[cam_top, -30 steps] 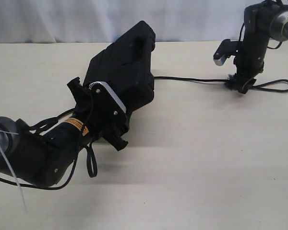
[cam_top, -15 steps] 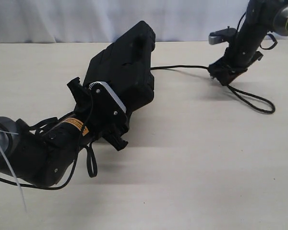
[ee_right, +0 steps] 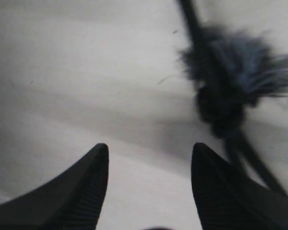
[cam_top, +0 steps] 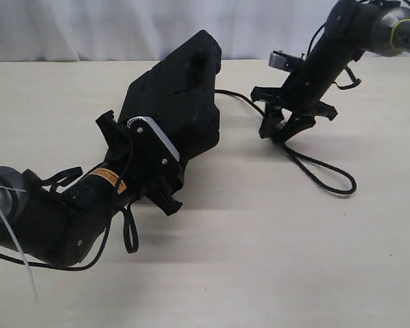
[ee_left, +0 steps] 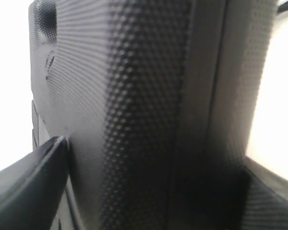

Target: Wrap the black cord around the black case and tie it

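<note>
The black case [cam_top: 174,102] is held tilted up off the table, with my left gripper [cam_top: 147,154] shut on its lower end. In the left wrist view its dimpled side [ee_left: 134,96] fills the frame between the fingers [ee_left: 33,191]. The black cord [cam_top: 314,167] runs from behind the case's right side, passes under my right gripper [cam_top: 277,133], and ends in a loop on the table toward the front right. My right gripper [ee_right: 149,153] hangs open with nothing between its fingers. The cord's frayed knot [ee_right: 230,76] lies just beyond one fingertip.
The pale tabletop [cam_top: 273,260] stretches toward the front and the right. A white curtain [cam_top: 89,27] closes off the back. The left arm's cables and a white zip tie [cam_top: 14,239] hang at the lower left.
My right gripper has swung left toward the case, dragging the cord along. It has let go and now stands open. The loop shifted to the front. The left arm stayed still.
</note>
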`<state>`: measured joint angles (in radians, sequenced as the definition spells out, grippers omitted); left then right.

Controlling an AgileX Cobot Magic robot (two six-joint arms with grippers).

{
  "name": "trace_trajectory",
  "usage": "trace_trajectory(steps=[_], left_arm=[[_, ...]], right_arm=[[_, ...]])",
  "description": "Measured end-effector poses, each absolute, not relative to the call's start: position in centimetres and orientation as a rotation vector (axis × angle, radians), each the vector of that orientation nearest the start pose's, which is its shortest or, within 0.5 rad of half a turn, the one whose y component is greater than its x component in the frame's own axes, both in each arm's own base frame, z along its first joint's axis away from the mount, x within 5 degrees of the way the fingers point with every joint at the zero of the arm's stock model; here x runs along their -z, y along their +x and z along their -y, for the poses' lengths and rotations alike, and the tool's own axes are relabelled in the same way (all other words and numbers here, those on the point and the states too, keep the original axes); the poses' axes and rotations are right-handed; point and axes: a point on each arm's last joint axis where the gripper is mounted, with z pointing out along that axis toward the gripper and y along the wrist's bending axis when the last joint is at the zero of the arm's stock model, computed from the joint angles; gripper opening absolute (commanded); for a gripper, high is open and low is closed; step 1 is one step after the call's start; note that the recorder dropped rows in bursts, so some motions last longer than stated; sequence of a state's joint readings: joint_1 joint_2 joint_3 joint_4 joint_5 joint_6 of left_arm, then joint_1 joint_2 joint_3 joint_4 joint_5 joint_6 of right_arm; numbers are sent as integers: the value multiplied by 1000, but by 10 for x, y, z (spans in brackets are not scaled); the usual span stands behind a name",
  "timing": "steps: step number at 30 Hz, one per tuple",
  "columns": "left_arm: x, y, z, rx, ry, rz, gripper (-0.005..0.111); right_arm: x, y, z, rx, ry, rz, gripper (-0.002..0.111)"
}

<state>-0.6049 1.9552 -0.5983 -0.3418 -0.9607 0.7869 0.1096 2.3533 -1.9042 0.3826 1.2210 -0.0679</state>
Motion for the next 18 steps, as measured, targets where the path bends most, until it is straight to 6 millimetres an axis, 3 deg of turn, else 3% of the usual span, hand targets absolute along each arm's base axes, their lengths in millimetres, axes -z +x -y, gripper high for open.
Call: trace_trajectory(steps=[4,6,8,9,10,12,13,14,16,18], left_arm=[[-108,277,161,-252,906,-1673,0],[-108,277,161,-252,906,-1673,0],[-108,277,161,-252,907,-1675,0],[-108,277,161,-252,907,-1675,0],[-108,277,161,-252,907,-1675,0],[-108,277,161,-252,907,-1675,0],[-108,277,161,-252,907,-1675,0],[-108,277,161,-252,907,-1675,0],[-108,277,161,-252,907,-1675,0],[-108,277,161,-252,907,-1675,0]], right_arm=[[-147,453,-99,-596,-130,-3119,54],[-157,451,-97,-535,-170,-3106,54],[-179,449,-85,-324,-312,-3060,54],[-195,448,-73,-132,-444,-3016,53],[-201,448,-69,-62,-497,-2996,48],[-205,447,-57,134,-751,-2944,36],[-199,445,-53,211,-984,-2911,31],[-195,443,-51,238,-1130,-2880,22],[-182,439,-46,298,-1639,-2723,8],[-168,435,-42,314,-1925,-2617,4]])
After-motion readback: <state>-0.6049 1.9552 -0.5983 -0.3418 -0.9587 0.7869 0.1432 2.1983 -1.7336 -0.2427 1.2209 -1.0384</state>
